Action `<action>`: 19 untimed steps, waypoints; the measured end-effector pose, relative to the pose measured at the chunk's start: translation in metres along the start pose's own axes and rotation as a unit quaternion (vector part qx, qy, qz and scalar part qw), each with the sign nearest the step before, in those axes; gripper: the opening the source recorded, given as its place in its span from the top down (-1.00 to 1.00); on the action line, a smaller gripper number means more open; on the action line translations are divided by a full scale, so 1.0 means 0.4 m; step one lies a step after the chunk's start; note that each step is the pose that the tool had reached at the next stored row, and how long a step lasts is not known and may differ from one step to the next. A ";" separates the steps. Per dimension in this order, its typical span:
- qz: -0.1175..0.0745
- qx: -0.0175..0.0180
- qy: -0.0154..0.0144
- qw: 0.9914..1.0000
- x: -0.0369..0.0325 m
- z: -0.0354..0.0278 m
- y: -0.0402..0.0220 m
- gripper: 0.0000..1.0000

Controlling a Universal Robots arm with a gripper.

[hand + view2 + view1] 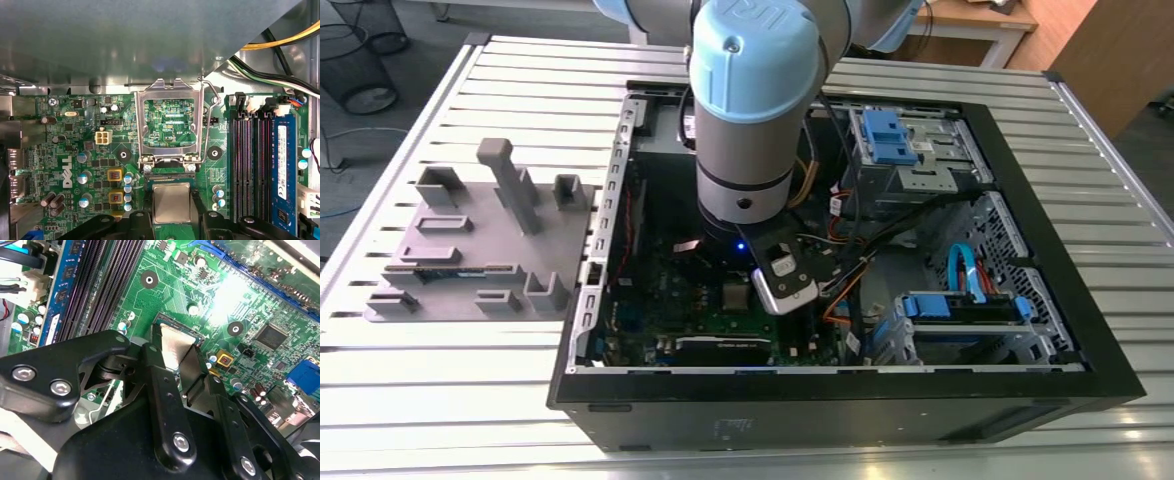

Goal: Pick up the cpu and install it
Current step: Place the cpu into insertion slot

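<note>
The cpu [171,202] is a small square chip with a silver-grey top. It sits level between my gripper's [171,206] two black fingers, low over the open socket on the green motherboard [75,150]. In the second wrist view the cpu [175,346] shows as a bright metal plate, and the fingers [153,357] press its two opposite edges. My gripper [175,356] is shut on it. The socket's metal bracket [141,125] stands flipped open just beyond the chip. In the exterior view the arm [744,120] reaches down into the open computer case [1041,330].
Black memory slots [248,165] and a blue memory stick [281,170] run beside the socket. The bracket's wire lever [212,95] stands raised. Cables [847,215] and blue drive bays [961,305] fill the case's right. A grey fixture block [480,250] lies outside on the exterior view's left.
</note>
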State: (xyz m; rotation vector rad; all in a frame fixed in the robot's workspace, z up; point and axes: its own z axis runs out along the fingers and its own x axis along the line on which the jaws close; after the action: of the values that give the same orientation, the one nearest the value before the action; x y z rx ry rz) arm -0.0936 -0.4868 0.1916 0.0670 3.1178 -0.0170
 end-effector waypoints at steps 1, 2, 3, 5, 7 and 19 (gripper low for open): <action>0.000 0.000 0.000 1.000 0.000 0.000 0.000 0.22; 0.000 0.000 0.000 1.000 0.000 0.000 0.000 0.22; 0.000 0.000 0.000 1.000 0.000 0.000 0.000 0.22; 0.000 0.000 0.000 1.000 0.000 0.000 0.000 0.22; 0.000 0.000 0.000 1.000 0.000 0.001 0.000 0.22; 0.000 0.000 0.000 1.000 -0.003 -0.017 0.000 0.22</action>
State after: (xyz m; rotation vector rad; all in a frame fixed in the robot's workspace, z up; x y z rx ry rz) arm -0.0926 -0.4868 0.1985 0.0676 3.1178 -0.0168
